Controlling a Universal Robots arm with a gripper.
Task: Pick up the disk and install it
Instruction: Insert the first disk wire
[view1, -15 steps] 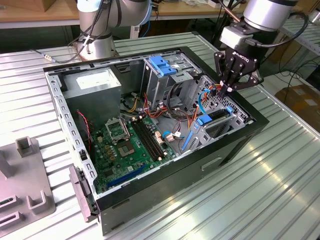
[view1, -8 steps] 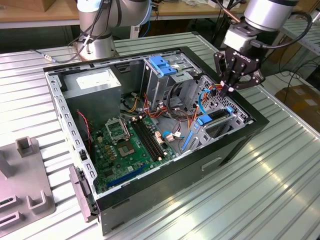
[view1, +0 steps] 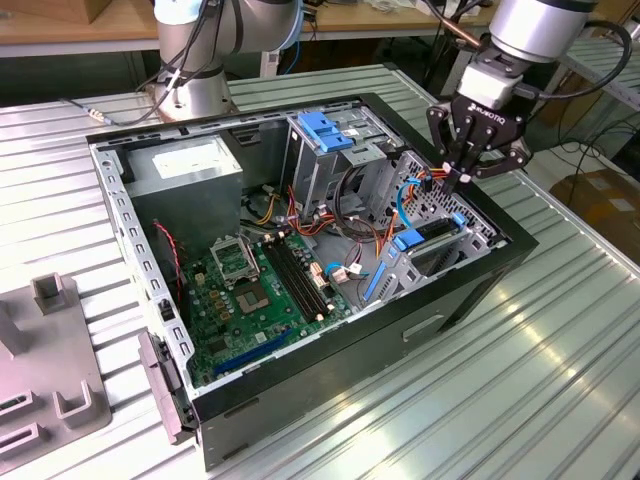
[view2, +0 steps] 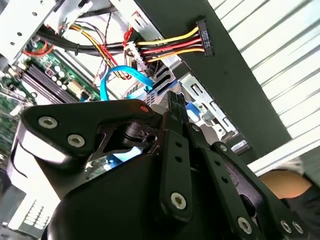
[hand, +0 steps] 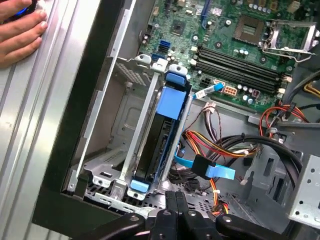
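The gripper (view1: 463, 178) hangs over the open computer case (view1: 420, 335), at its corner on the exterior view's right. Its jaws are pressed together, with nothing between them. Just below, the disk (hand: 152, 145) stands on its edge inside the metal cage (hand: 125, 125), framed by its blue bracket (hand: 171, 102). The grey box (view1: 185, 170) has a white label, but its print is too small to read. A person's hand (hand: 20, 30) rests on the table (hand: 30, 110).

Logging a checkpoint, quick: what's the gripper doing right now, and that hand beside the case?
Gripper: shut, empty, above the case's rim.
Person's hand: resting on the table beside the case; holding anything, cannot tell.
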